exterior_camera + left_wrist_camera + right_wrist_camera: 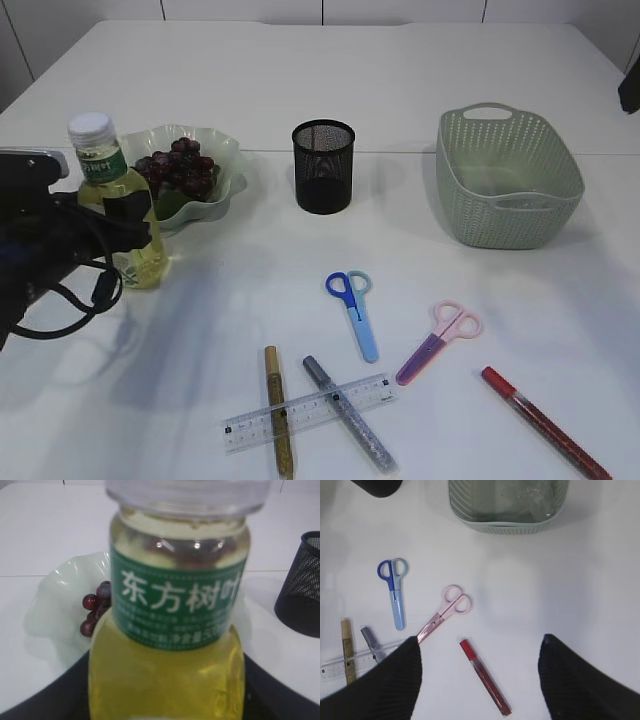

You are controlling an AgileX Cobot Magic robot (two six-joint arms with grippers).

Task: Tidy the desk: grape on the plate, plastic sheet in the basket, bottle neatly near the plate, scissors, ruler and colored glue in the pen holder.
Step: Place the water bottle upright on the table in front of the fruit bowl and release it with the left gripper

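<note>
The left pincer (128, 222) is closed around the bottle (118, 200), gripping its lower body as it stands upright on the desk (400, 80), long axis vertical, white cap up. The bottle holds yellow liquid and wears a green label with white characters. Just behind and to its right sits the pale green plate (228, 150), wavy-rimmed, with a bunch of dark red grapes (180, 168) on it – the bottle nearly touches the plate's front edge.

The right pincer (480, 670) hangs spread wide above the desk, gripping nothing. Below it lie a red glue stick (485, 677), pink scissors (445, 612) and blue scissors (395, 592). Further left, a clear ruler (308, 412) lies across a gold glue stick (278, 410) and a silver one (350, 415).

The black mesh pen holder (323, 166) stands right of the plate, well apart from the green basket (505, 175) – something clear and crumpled lies inside it.
</note>
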